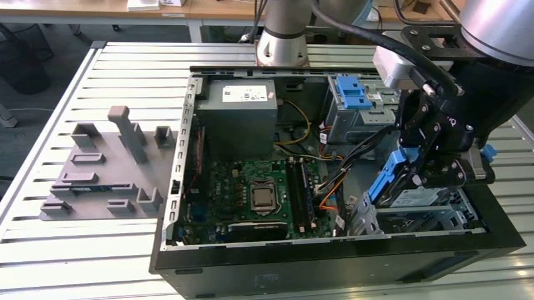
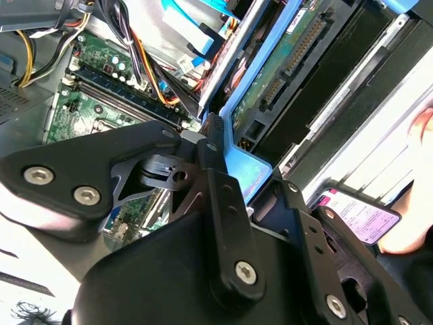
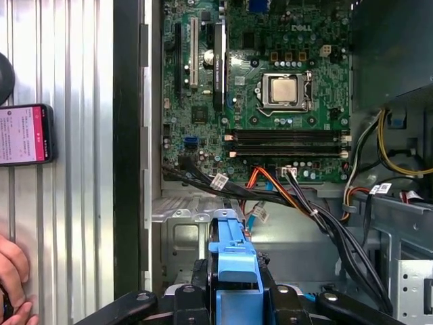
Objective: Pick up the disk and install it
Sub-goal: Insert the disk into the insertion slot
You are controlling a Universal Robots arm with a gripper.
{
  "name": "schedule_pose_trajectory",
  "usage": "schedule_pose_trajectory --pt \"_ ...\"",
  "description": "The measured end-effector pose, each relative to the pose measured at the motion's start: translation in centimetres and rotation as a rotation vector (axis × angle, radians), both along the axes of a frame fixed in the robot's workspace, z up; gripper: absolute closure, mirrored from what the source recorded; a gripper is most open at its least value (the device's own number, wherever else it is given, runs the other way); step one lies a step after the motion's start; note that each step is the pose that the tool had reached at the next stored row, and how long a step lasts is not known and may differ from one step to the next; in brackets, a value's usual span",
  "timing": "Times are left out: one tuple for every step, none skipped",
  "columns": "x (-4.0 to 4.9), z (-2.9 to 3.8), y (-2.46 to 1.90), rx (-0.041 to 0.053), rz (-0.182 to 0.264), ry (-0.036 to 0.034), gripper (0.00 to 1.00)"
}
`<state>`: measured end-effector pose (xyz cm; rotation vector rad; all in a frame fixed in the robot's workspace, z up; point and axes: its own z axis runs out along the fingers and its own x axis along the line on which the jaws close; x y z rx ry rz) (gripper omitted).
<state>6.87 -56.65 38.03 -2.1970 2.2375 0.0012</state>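
The disk [image 1: 414,199] stands tilted on edge in its blue carrier bracket [image 1: 384,178], partly down in the silver drive bay [image 1: 457,215] at the front corner of the open computer case, on the exterior view's right. My gripper [image 1: 428,177] is shut on it from above. The first wrist view has the blue bracket [image 3: 233,252] clamped between the black fingers of my gripper [image 3: 233,288]. In the second wrist view my gripper [image 2: 223,157] pinches the bracket [image 2: 247,169], and the disk's green circuit-board side [image 2: 284,57] runs on beyond it.
The case [image 1: 334,256] holds a green motherboard [image 1: 254,194], a grey box with a white sticker [image 1: 242,119], a silver cage with a blue latch [image 1: 354,103] and loose cables [image 3: 298,196]. A grey fixture [image 1: 104,172] lies outside. A phone [image 3: 24,134] and a hand [image 3: 13,267] are beside the case.
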Motion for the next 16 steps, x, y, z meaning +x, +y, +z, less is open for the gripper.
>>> schedule_pose_trajectory --pt "0.0 -0.07 0.0 0.0001 0.0 0.0 0.64" --pt "0.0 -0.14 0.0 0.0001 0.0 0.0 0.64" --pt "0.0 -0.2 0.0 0.0 0.0 0.0 0.64" --pt "0.0 -0.27 0.0 0.0 0.0 0.0 0.64" --pt "0.0 -0.34 0.0 0.0 0.0 0.0 0.64" --pt "0.0 -0.42 0.0 0.0001 0.0 0.0001 0.64" --pt "0.0 -0.5 0.0 0.0001 0.0 0.0001 0.64" --pt "0.0 -0.58 0.0 -0.0001 0.0 0.0001 0.64" --pt "0.0 -0.66 0.0 0.0 0.0 0.0001 0.64" --pt "0.0 -0.75 0.0 0.0001 0.0 0.0002 0.64" --pt "0.0 -0.82 0.0 0.0001 0.0 0.0002 0.64" --pt "0.0 -0.9 0.0 0.0 0.0 0.0002 0.64" --pt "0.0 -0.98 0.0 0.0 0.0 0.0002 0.64" --pt "0.0 -1.07 0.0 0.0001 0.0 0.0003 0.64" --pt "0.0 -1.15 0.0 0.0001 0.0 0.0003 0.64" --pt "0.0 -1.21 0.0 0.0 0.0 0.0003 0.64"
